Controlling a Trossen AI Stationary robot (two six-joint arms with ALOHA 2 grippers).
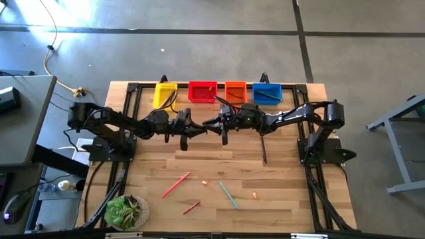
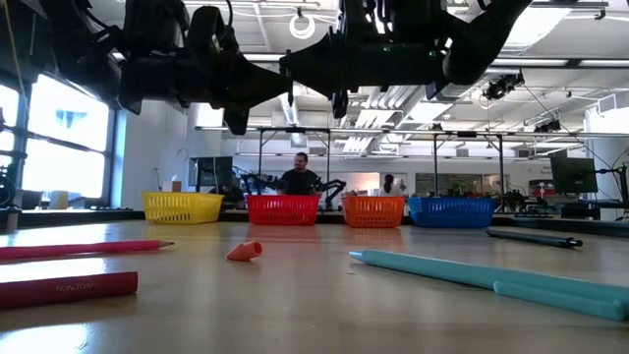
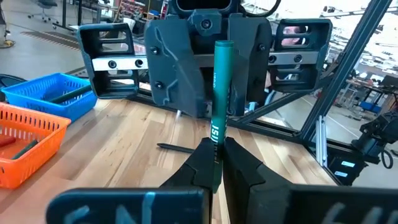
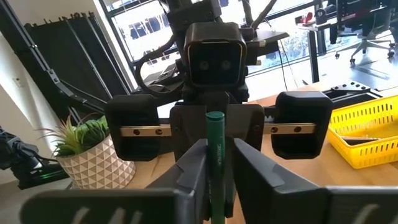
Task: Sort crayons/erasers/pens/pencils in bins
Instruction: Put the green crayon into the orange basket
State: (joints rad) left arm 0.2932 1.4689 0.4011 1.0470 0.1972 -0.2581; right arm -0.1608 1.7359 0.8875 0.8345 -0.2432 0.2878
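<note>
A green stick with white lettering (image 3: pixel 216 118) hangs over the middle of the table between my two arms. My left gripper (image 3: pixel 216 163), also seen from above (image 1: pixel 197 129), is shut on one end of it. My right gripper (image 4: pixel 219 149), facing it from the table's right (image 1: pixel 214 123), is open; its fingers stand close on either side of the stick's other end (image 4: pixel 215 143). The yellow (image 1: pixel 164 93), red (image 1: pixel 202 91), orange (image 1: pixel 235 91) and blue (image 1: pixel 267 93) bins stand in a row at the far edge. Two erasers (image 1: pixel 204 182) (image 1: pixel 254 195) lie on the near half. My left gripper pinches the green stick near one end (image 3: pixel 215 149) between its two fingers. The fingers are level and lie across the stick, which stands upright between my two grippers. The stick is clear of the table. Whether my right gripper touches the stick, I cannot tell.
On the near half lie a red pencil (image 1: pixel 176 184), a red crayon (image 1: pixel 191 208) and teal pens (image 1: pixel 228 194). A black pen (image 1: pixel 263 149) lies toward the right. A potted plant (image 1: pixel 126 211) stands at the near left corner. Black frame rails (image 1: pixel 129 99) edge the table.
</note>
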